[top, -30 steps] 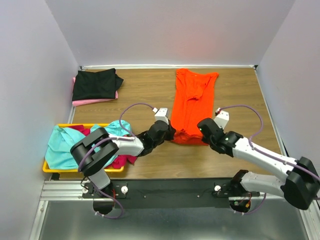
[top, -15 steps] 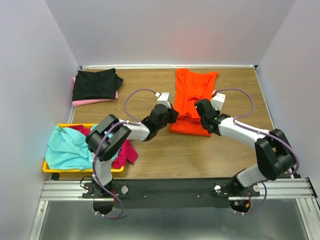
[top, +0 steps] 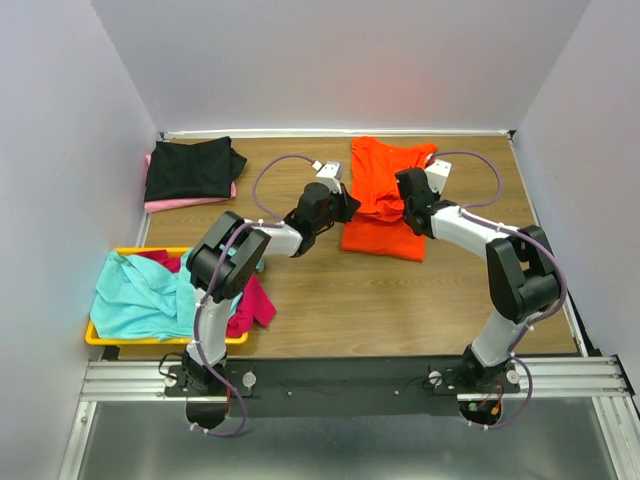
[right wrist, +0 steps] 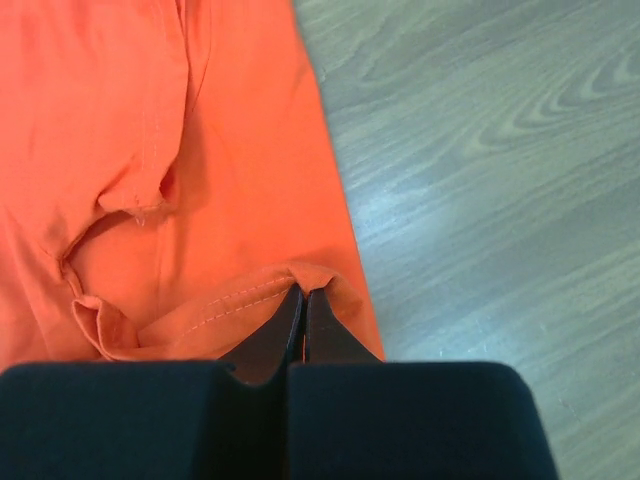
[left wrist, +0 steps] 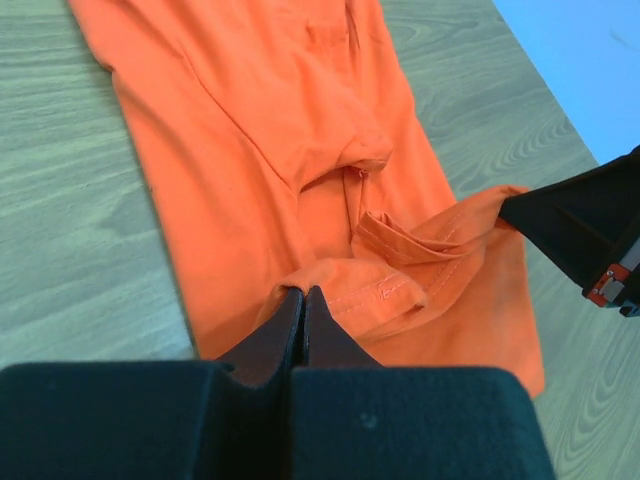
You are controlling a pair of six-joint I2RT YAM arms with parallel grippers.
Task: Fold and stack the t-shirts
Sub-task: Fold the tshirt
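Left gripper [left wrist: 303, 298]: the jaws were found pressed together, with the stitched hem of the orange t-shirt [top: 383, 168] pinched at their tips.
Right gripper [right wrist: 303, 297]: it was likewise closed on cloth, at the hem corner on the opposite side.
Orange t-shirt, position: it was spread on the table [top: 350, 310] directly under and ahead of both grippers. The hem end was raised and doubled over the body, and the collar end lay beyond the fingertips.
Other shirts: the black t-shirt [top: 192, 168] was stacked on the pale pink t-shirt [top: 160, 205], well off to the left gripper's left. The teal t-shirt [top: 135, 295] and magenta t-shirt [top: 255, 305] were heaped in the yellow tray [top: 95, 335], behind that gripper.
Handling (judged): the cloth was taken to be light, limp and not fragile. Sagging and bunching between the two pinch points were expected, as the creases near the right gripper suggested. Slipping from a shallow pinch was thought possible.
Hold points (judged): the double-stitched hem corners were preferred, one per gripper, held level so the fold edge would stay straight.
Step (judged): a hem-to-collar fold was in hand, and stacking was not yet done.
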